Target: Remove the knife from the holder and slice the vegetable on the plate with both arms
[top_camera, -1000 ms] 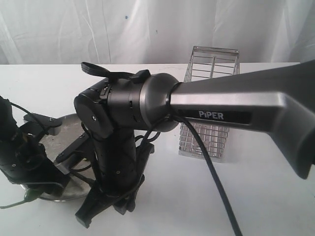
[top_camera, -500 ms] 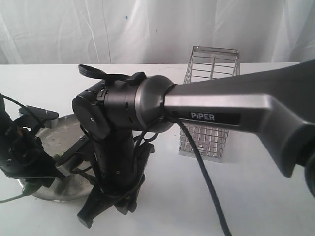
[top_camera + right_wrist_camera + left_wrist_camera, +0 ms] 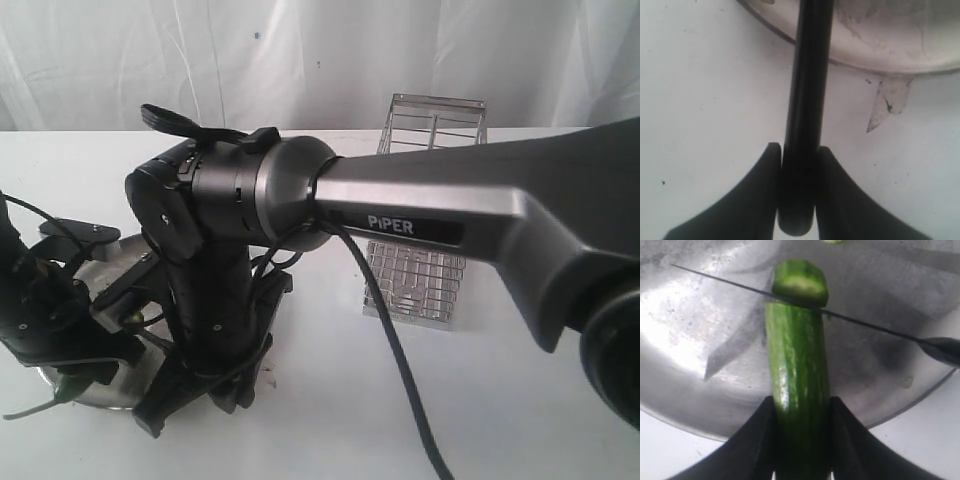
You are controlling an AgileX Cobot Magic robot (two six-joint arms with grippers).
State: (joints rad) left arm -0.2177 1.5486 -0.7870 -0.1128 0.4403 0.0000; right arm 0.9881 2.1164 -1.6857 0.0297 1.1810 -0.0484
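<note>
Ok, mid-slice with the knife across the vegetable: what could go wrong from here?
The right end effector holds the knife only near the handle's butt end, so the blade might pivot under cutting pressure. The blade crosses the vegetable at a slant, so slices may come out uneven. The end piece beyond the blade could roll across the plate, and later cuts would likely move closer to the left end effector gripping the vegetable.
</note>
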